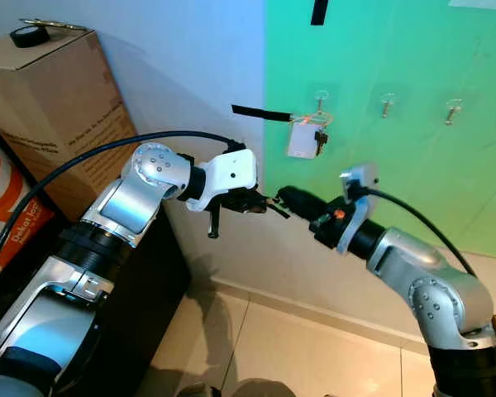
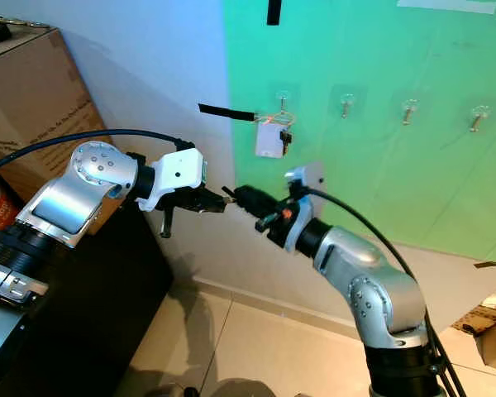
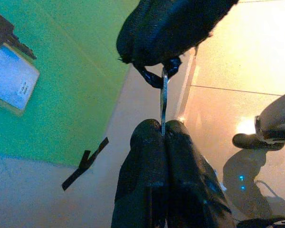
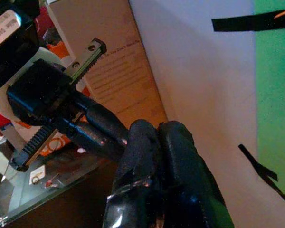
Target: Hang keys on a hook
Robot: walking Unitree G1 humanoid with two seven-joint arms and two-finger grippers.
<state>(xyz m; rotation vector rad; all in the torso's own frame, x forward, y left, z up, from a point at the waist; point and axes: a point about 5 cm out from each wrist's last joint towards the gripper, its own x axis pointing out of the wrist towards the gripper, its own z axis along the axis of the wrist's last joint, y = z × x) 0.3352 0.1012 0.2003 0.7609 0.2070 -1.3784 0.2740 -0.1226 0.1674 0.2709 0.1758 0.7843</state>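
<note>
holding a thin metal piece between them, the two grippers meet in front of the wall, below the row of hooks. in the left wrist view the left gripper has its fingers pressed together on one end of this piece, and the right gripper pinches the other end, so both are closed on it. i judge it is a key or a key ring, but i cannot tell exactly. its long axis runs straight from one gripper to the other. the first hook already carries keys with a white tag. the free hooks lie up and to the right, nearer to the right arm.
</note>
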